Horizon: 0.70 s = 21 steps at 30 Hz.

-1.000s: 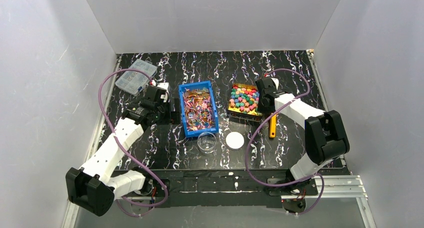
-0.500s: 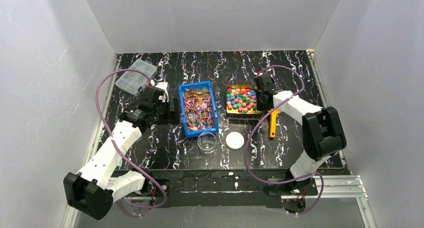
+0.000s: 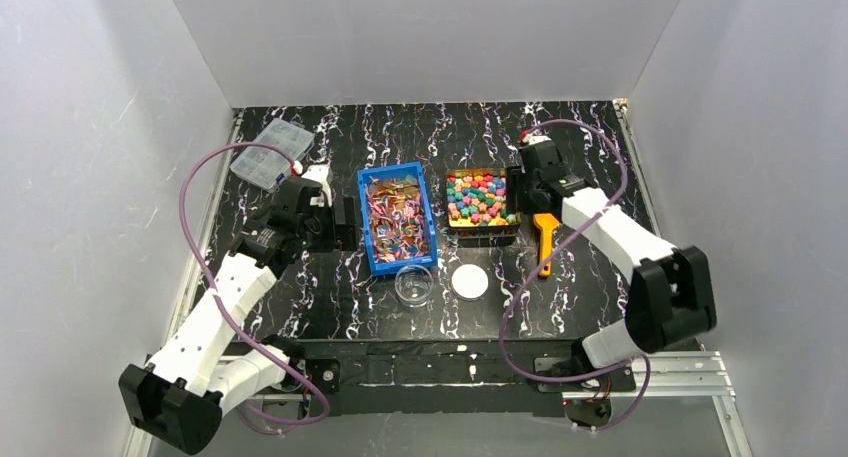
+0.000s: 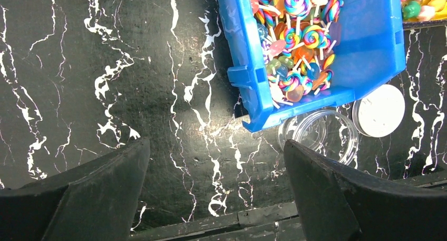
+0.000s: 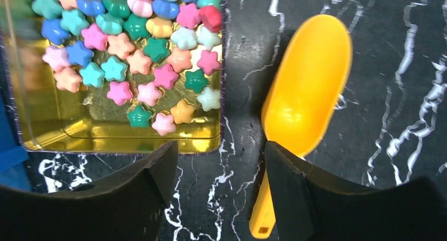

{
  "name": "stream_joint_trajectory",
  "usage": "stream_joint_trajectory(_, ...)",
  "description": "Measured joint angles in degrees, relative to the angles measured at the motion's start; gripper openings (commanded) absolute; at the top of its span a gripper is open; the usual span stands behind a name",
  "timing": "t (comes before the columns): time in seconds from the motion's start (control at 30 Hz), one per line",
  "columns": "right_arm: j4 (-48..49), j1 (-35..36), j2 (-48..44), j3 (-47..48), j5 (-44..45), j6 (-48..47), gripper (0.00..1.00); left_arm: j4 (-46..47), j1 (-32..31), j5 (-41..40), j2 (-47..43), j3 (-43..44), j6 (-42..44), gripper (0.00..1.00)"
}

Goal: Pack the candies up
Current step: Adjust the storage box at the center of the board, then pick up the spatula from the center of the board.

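- Table (image 3: 330, 302): black, white marble veins.
- Blue bin (image 4: 369, 46) mid-table, long side running near to far, full of candies (image 4: 295, 35).
- Gold tray (image 5: 105, 125) right of the bin with a gap between them; star candies inside.
- Clear jar (image 3: 414, 285) upright and open, right at the bin's near end.
- White lid (image 3: 469, 280) flat, just right of the jar.
- Orange scoop (image 3: 543, 242) just right of the tray, handle toward the near edge.
- Clear organizer box (image 3: 266, 151) far-left, well apart from the rest.

Glossy gold metal tray (image 5: 126, 133), smooth orange plastic scoop (image 5: 308, 93), black marbled tabletop (image 4: 105, 67).
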Motion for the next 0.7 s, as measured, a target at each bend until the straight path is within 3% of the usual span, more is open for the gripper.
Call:
stream_joint_trajectory(0.1,-1.4,0.0,-6.14,-1.18,2.14,1.86,0.84,0.0,0.0,-0.04,-0.85,-0.02,-0.04,0.98)
stream_joint_trajectory(0.27,-1.7,0.0,-11.08,-4.44,5.07,3.96,0.92,-0.02,0.0,-1.05,-2.12,-0.04,-0.42,0.98)
stream_joint_trajectory(0.7,-2.6,-0.02,-13.27,-15.61,7.32,5.51,0.9,-0.02,0.0,-0.09,-3.61,-0.63,-0.63,0.98)
